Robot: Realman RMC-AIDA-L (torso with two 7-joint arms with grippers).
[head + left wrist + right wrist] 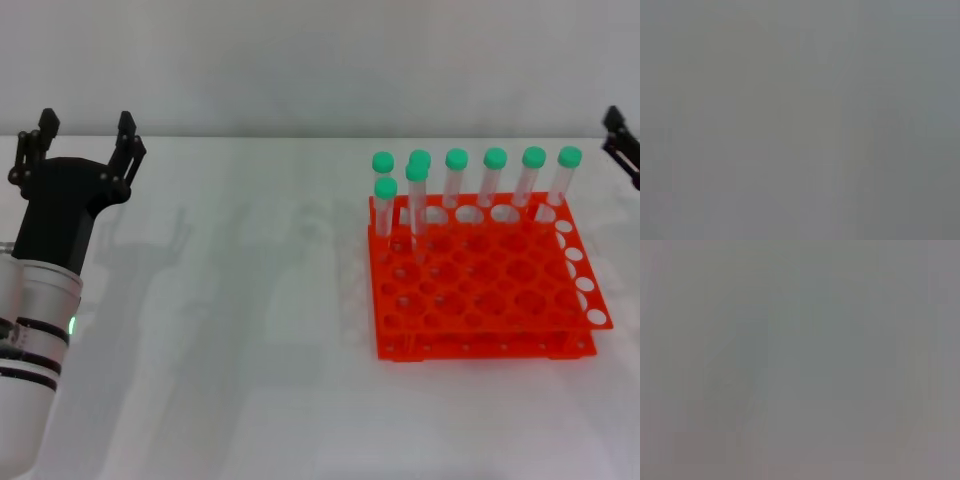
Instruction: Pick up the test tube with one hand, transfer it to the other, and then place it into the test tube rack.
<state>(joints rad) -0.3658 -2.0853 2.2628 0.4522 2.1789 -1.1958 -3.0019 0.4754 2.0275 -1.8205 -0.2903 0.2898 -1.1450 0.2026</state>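
The orange test tube rack [480, 300] stands on the white table, right of centre. Several green-capped clear test tubes [457, 180] stand upright in its far row and far-left corner holes. I cannot tell the task's tube from the others. No tube lies on the table or in a gripper. My left gripper [85, 128] is open and empty, above the far left of the table and well away from the rack. Only part of my right gripper [622, 142] shows at the right edge, beyond the rack. Both wrist views show only plain grey.
The white table [230, 330] runs back to a pale wall. The left arm's white-and-silver body [35, 340] fills the near left corner.
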